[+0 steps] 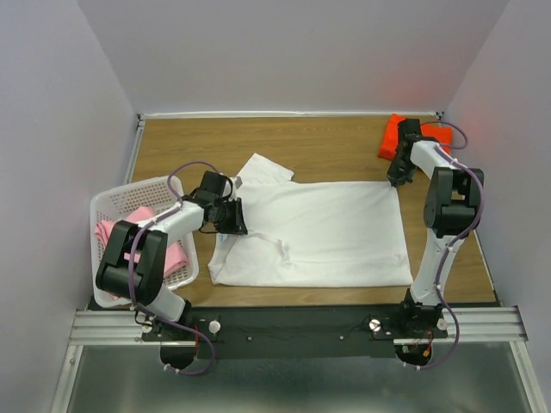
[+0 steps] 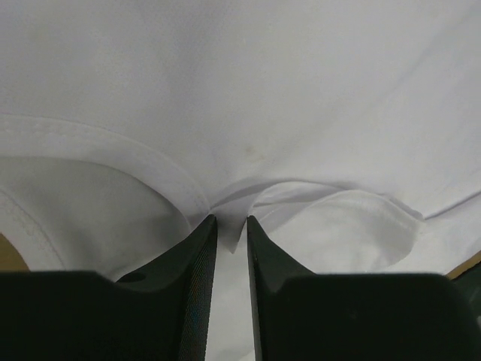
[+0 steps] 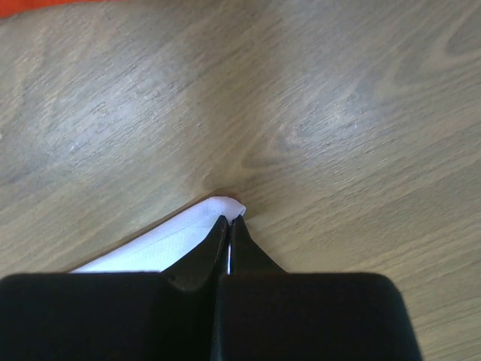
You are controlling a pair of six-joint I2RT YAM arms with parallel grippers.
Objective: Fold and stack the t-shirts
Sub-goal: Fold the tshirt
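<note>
The white t-shirt [image 1: 327, 232] lies spread on the wooden table, with one sleeve pointing to the back left. My left gripper [image 1: 237, 217] is at the shirt's left end. In the left wrist view its jaws [image 2: 231, 219] stand close together on a puckered fold of white cloth [image 2: 248, 90]. My right gripper [image 1: 396, 179] is at the shirt's far right corner. In the right wrist view it [image 3: 231, 219] is shut on that white corner [image 3: 165, 244]. The orange-red t-shirt [image 1: 393, 136] lies folded at the back right. The pink t-shirt [image 1: 176, 256] sits in the basket.
A white lattice basket [image 1: 129, 188] stands at the table's left edge beside the left arm. Bare wooden table [image 1: 327, 146] shows behind the white shirt. Grey walls close in the back and sides. A thin orange strip [image 3: 45, 4] shows at the top of the right wrist view.
</note>
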